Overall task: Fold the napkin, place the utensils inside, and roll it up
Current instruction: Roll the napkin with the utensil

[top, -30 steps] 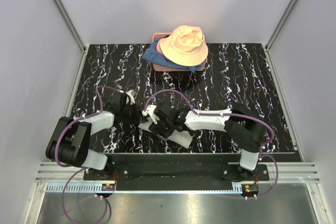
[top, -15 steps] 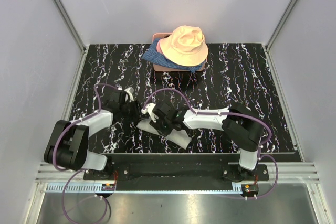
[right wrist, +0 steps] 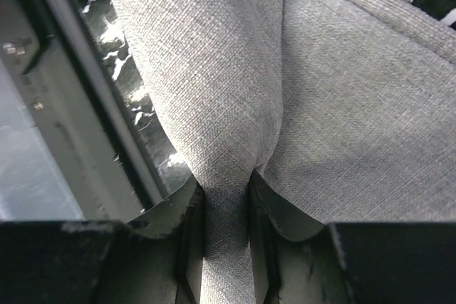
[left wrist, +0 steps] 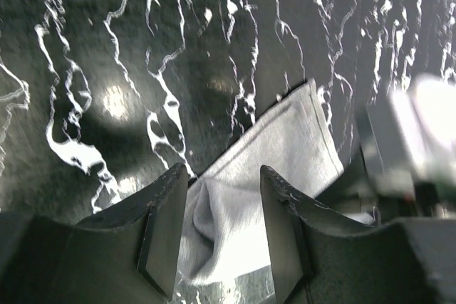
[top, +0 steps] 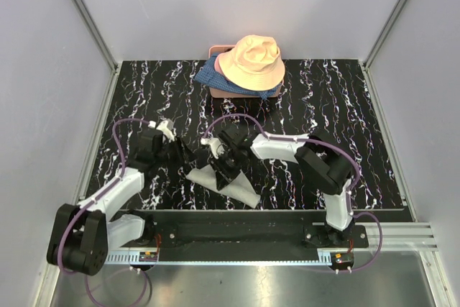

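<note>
The light-grey napkin [top: 237,186] lies bunched on the black marbled table near the front edge. My right gripper [top: 226,165] is shut on a raised fold of the napkin [right wrist: 235,69], and the cloth is pinched between its fingers [right wrist: 226,211]. My left gripper [top: 181,153] is open, just left of the napkin. In the left wrist view a puckered corner of the napkin [left wrist: 278,147] shows in the gap between the open fingers [left wrist: 224,229], which do not grip it. The utensils are out of view.
A peach bucket hat [top: 251,60] sits on blue patterned fabric [top: 210,75] over a pink box [top: 214,51] at the back centre. Grey walls close off the left, right and back. A metal rail [top: 237,231] runs along the front edge.
My left arm has lifted a little. My right gripper has closed on the fold.
</note>
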Controlling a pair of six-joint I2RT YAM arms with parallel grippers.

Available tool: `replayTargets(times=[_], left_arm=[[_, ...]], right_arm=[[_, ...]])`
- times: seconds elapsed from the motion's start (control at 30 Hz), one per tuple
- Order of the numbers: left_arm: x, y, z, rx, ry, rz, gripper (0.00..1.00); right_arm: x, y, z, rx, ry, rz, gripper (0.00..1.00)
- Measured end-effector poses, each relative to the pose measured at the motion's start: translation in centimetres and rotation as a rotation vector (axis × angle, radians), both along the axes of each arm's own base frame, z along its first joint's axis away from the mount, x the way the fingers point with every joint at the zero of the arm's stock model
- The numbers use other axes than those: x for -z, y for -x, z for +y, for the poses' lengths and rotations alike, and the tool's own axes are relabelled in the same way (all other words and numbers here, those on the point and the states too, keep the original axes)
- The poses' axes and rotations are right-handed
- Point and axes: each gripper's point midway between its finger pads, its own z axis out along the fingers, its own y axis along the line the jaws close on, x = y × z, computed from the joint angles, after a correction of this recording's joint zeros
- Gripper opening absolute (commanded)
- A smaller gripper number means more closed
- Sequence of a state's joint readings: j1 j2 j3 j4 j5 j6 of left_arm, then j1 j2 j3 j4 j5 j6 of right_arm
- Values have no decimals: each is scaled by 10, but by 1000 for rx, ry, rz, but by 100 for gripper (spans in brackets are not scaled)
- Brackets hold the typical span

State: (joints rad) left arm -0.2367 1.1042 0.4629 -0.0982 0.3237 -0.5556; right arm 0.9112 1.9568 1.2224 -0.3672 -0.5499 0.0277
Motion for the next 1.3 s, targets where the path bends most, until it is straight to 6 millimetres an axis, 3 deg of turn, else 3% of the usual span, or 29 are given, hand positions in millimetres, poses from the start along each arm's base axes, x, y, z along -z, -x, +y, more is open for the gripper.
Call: replayTargets(times=[0.33,0.6,0.7,0.73,0.87,0.9,1.07,1.17,1.3], left_arm=[[10,20,-9,56,74,-26,50],[15,25,-18,93,125,-24,51],[17,26,-21,105,145,-17,42],[19,27,-22,106,152,-12,29],[27,31,-23,109,160,23,3],[29,31,-23,108,160,28,0],[34,32,-22,100,151,55,0],[35,30,-20,87,135,80,0],[36,25,-18,69,111,106,0]], right_arm=[[0,-5,-9,1,-78,312,32],[2,-6,-8,-8,-130,495,33],[2,-7,-8,-9,-145,540,33],[2,-7,-8,-8,-149,550,34],[1,-9,-8,-3,-159,581,41],[0,-10,-8,-2,-162,583,43],[-6,-17,-6,7,-182,592,67],[-12,-21,-7,27,-176,575,72],[-26,-40,-9,65,-144,409,74]])
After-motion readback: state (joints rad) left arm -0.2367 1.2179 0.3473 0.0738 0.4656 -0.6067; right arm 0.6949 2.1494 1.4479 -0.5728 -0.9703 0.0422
